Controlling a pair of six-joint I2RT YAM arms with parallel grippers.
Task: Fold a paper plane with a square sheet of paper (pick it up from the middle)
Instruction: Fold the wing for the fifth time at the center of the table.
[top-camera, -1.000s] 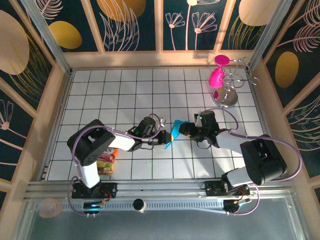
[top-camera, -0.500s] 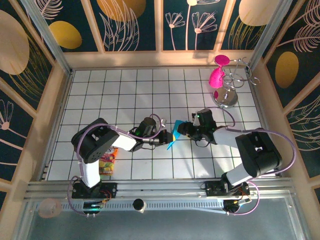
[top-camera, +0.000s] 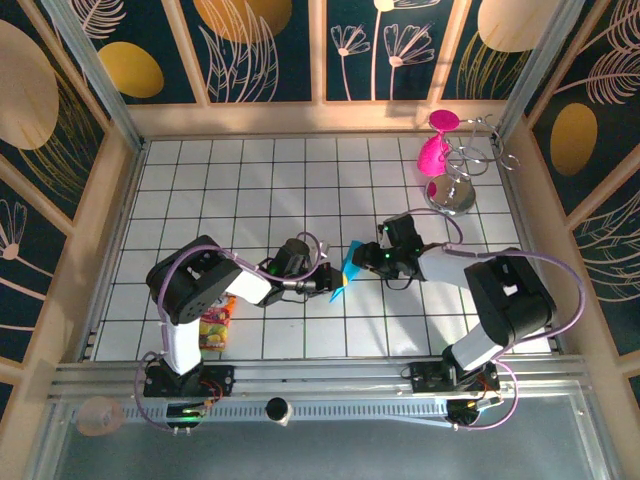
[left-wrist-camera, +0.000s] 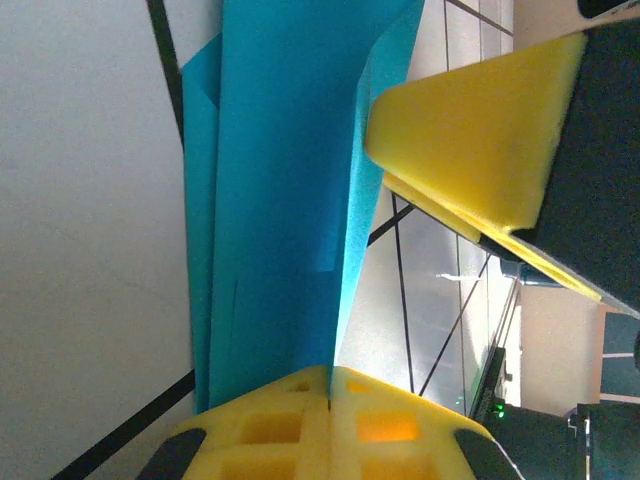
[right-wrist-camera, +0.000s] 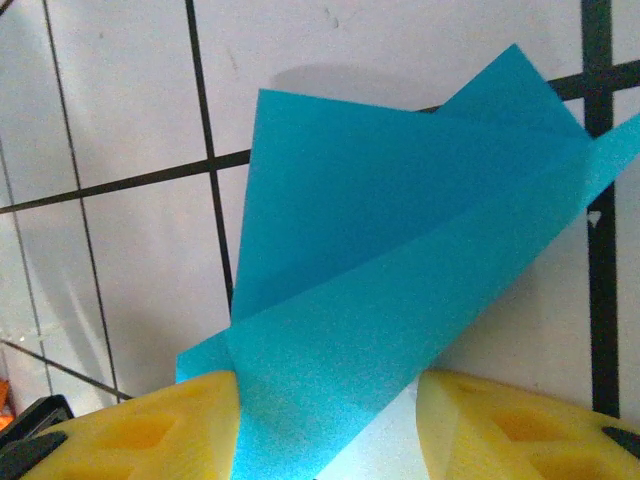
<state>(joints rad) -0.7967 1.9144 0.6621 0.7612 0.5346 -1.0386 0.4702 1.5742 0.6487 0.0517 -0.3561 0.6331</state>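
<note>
— Any text, labels or numbers on your feeds?
— None I can read. The snack packet, lower left of my top view, carries print, but it's too small to make out.

overhead; both wrists close on paper

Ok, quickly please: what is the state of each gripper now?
Left gripper: shut on the blue paper.
Right gripper: open, with the paper in the gap, not clamped.
</note>
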